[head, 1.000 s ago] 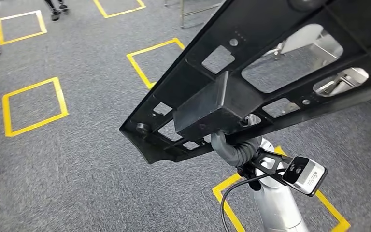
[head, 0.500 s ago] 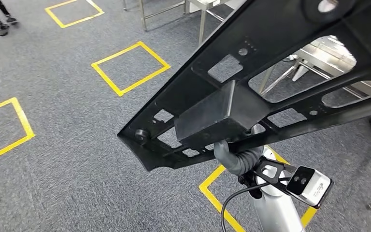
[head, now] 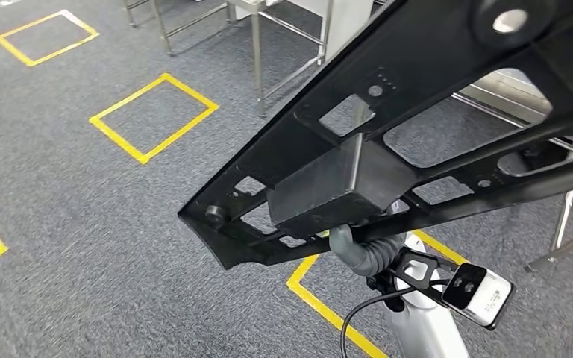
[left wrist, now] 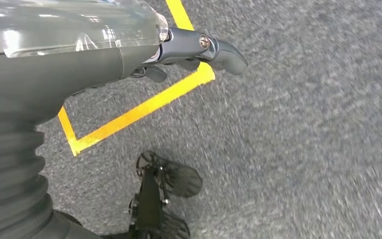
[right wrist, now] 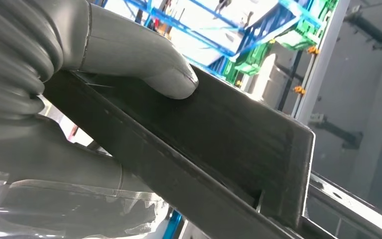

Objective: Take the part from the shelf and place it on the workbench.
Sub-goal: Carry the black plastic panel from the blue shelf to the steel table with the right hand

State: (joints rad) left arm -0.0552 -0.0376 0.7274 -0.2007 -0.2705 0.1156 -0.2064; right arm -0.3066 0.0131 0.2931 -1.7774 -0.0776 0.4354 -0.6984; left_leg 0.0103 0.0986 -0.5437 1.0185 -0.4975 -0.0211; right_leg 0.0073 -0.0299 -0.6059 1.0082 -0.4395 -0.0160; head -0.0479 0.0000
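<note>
The part [head: 418, 112] is a long, flat, black frame made of hard stuff, with many square and rounded holes cut through it. It has a smooth, boxy black block [head: 336, 186] stuck on the side facing the head camera. In the head view the part fills the space from 3 o'clock up to 1 o'clock and slants down to a pointed end at about 8 o'clock. It is up in the air, above the floor.

The right hand [right wrist: 94, 50] holds the part from below. In the right wrist view its thick grey thumb [right wrist: 149, 59] presses flat on the dark, smooth wall of the block, and the rest of the hand sits under the edge. The ribbed grey wrist cover [head: 365, 250] pokes out beneath the block at about 5 o'clock in the head view.

The left hand [left wrist: 179, 50] hangs over the floor. Its dark fingers [left wrist: 224, 52] are curled in a little and hold nothing.

The floor is rough grey carpet [head: 82, 246] with yellow tape squares [head: 153, 117]. Shiny metal table legs [head: 257, 60] stand at 12 o'clock.
</note>
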